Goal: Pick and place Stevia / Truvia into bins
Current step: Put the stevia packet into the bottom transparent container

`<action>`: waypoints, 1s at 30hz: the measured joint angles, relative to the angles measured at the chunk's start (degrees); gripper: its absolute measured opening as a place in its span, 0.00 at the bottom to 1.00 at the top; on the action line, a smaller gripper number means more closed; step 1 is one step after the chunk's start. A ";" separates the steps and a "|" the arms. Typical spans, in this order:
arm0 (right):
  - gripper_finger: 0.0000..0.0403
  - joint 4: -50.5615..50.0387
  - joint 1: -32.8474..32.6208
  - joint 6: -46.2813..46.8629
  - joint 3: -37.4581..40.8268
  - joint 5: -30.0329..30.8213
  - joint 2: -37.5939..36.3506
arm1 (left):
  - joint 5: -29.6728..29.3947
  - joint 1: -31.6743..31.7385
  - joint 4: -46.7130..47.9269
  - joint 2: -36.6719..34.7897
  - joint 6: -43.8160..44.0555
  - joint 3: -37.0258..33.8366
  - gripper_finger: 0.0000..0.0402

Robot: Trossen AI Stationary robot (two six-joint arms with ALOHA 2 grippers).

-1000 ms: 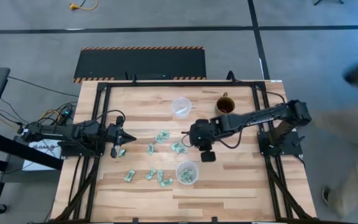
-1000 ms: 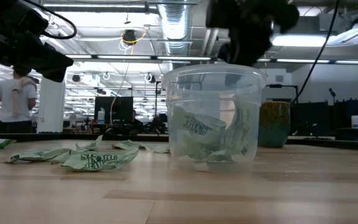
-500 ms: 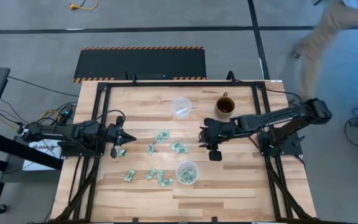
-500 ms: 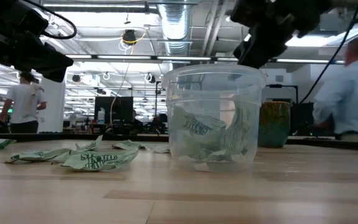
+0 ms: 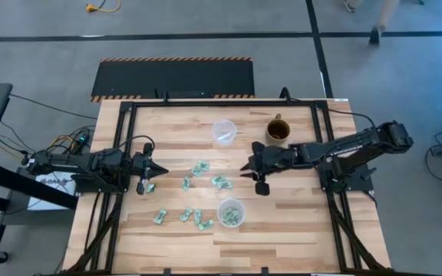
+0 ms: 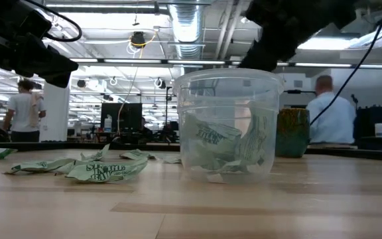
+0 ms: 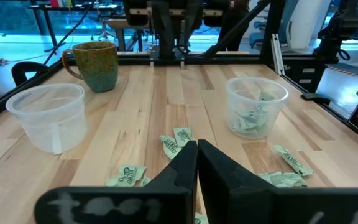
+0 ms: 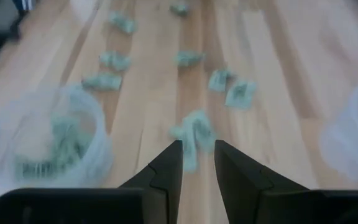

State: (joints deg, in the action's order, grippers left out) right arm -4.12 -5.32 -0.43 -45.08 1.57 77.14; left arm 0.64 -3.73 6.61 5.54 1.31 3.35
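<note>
Several green and white Stevia packets [image 5: 199, 167] lie flat on the wooden table between the two arms, with more near the front [image 5: 186, 216]. One clear cup [image 5: 231, 212] near the front holds several packets [image 6: 225, 143]. The other clear cup [image 5: 223, 131] stands at the far side. My right gripper [image 5: 244, 167] hovers open, right of the middle packets and pointing left; one packet [image 8: 194, 132] lies just ahead of its fingertips. My left gripper [image 5: 150, 167] waits shut at the table's left, its fingers [image 7: 197, 149] closed.
A brown-green mug [image 5: 278, 130] stands right of the far cup. A black metal frame [image 5: 221, 102] runs round the table edge. One packet [image 5: 150, 187] lies close to the left gripper. A person [image 6: 327, 116] stands in the room behind.
My right gripper has stayed over the middle of the table, but risen a little and turned, pointing left at the middle packets. The packets and cups have stayed put. A person has walked past behind the table.
</note>
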 joint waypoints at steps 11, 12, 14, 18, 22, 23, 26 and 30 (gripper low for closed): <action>0.18 -0.24 0.61 4.71 -0.59 -0.14 1.63 | 0.00 0.00 0.07 0.00 -0.01 0.01 0.00; 0.18 -0.48 0.61 4.54 -0.59 -0.20 2.19 | 0.00 0.00 0.07 0.00 -0.01 0.01 0.00; 0.18 -0.50 0.29 2.79 -0.59 -0.77 3.73 | 0.00 0.00 0.07 0.00 -0.01 0.01 0.00; 0.18 0.99 -1.20 0.44 -0.59 -1.57 7.60 | -0.02 0.00 0.07 -0.02 -0.01 0.01 0.00; 0.18 1.59 -2.05 -0.01 -0.59 -1.73 11.18 | 0.00 0.00 0.04 0.00 -0.01 0.01 0.00; 0.18 1.47 -2.05 0.00 -0.59 -1.73 11.90 | 0.00 0.00 0.04 0.00 -0.01 0.01 0.00; 0.18 1.74 -1.95 0.01 -0.57 -2.56 13.27 | 0.00 0.00 0.04 0.00 0.00 0.01 0.00; 0.18 3.43 -1.05 0.20 -0.57 -5.16 14.12 | 0.00 0.00 0.02 0.00 -0.01 0.01 0.00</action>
State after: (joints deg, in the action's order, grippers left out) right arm -0.69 -6.38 -0.23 -45.65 -3.59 91.26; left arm 0.64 -3.73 6.63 5.54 1.30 3.36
